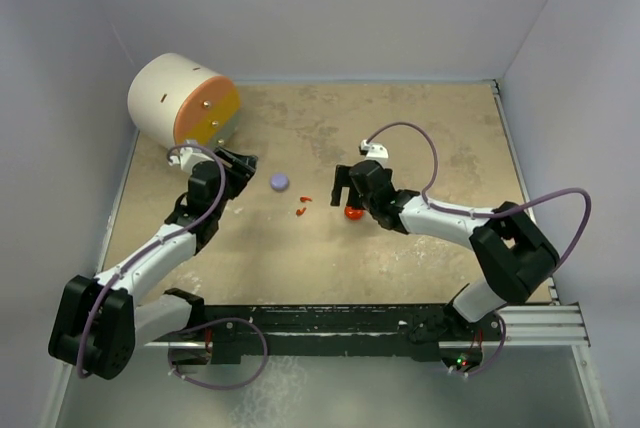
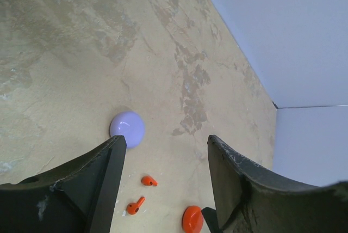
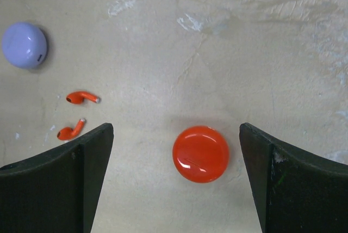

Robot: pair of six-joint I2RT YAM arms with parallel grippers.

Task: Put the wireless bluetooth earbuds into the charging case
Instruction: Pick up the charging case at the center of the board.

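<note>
Two red earbuds (image 3: 82, 97) (image 3: 70, 130) lie loose on the tabletop, also visible as earbuds (image 2: 148, 181) (image 2: 135, 206) in the left wrist view. A round red charging case (image 3: 200, 154), lid shut, rests flat between the wide-spread fingers of my right gripper (image 3: 175, 128), which is open and touches nothing. A lavender round case (image 2: 127, 129), also shut, lies just beyond the tip of my left gripper's left finger. My left gripper (image 2: 166, 140) is open and empty. In the top view the lavender case (image 1: 279, 182) sits right of the left gripper (image 1: 245, 161), and the red case (image 1: 352, 212) shows under the right gripper (image 1: 350, 196).
A big cream cylinder with an orange face (image 1: 180, 100) lies on its side at the back left corner. Pale walls (image 1: 560, 58) close in the table at the left, back and right. A black rail (image 1: 400, 323) runs along the near edge.
</note>
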